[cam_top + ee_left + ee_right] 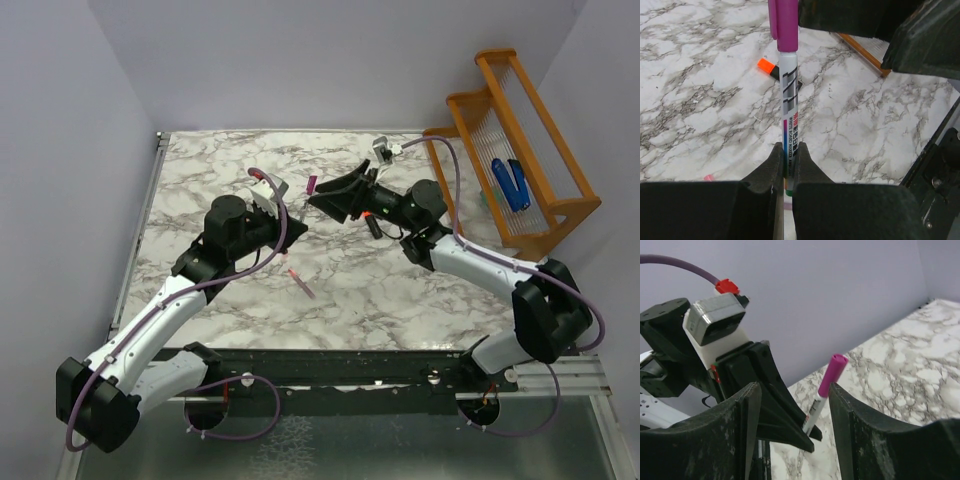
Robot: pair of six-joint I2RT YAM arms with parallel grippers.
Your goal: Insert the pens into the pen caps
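pink pen [301, 283] lying loose nearest the arm bases, looks not done yet | left gripper [787, 165] clamped on white pen [789, 95], magenta cap [787, 25] looks seated, so one down imo | right gripper [794, 390] jaws wide just short of that cap, not touching | orange-tipped marker [768, 67] lying beyond, also left to do

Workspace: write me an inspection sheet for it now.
Surface: marbled table.
Job's things: whitish pen wearing magenta cap; black marker with orange end and pink pen lying loose.
Clutter: orange rack holding blue objects.
Grippers: left gripper shut on the whitish pen; right gripper open, its fingers just short of the cap.
Cables: purple cables along both arms.
Surroundings: pale walls; nothing else seen.
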